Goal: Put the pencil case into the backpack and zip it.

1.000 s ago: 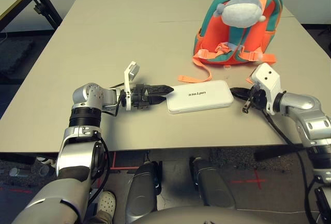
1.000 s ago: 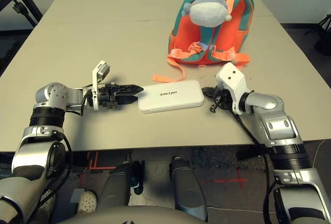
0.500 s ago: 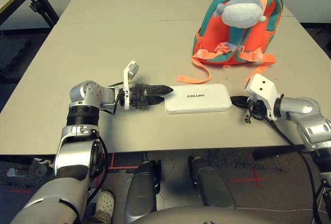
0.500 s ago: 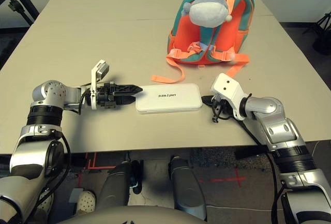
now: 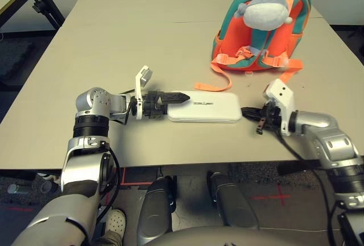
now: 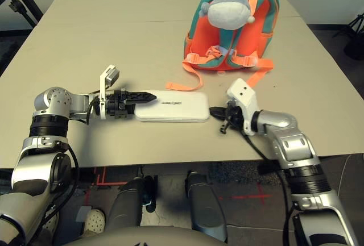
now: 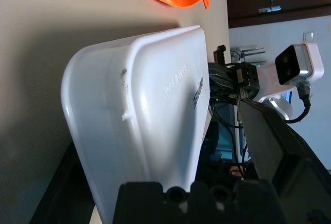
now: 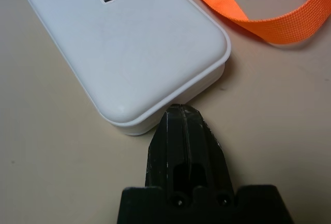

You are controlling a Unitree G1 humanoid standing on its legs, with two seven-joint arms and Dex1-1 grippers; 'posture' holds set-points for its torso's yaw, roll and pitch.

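Since a second ago, the pencil case has slid toward the left gripper, pushed by the right gripper — fingers pressed together, tips against the case's end. Left gripper: fingers spread wide, straddling the case's other end. Table: beige. Backpack — upright beyond the case, one strap trailing toward it.

Flat white pencil case on the table, just before the upright orange-and-teal backpack, zip open.

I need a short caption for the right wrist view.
Shut right end effector pressing its tip against the short end of the white pencil case on the table.
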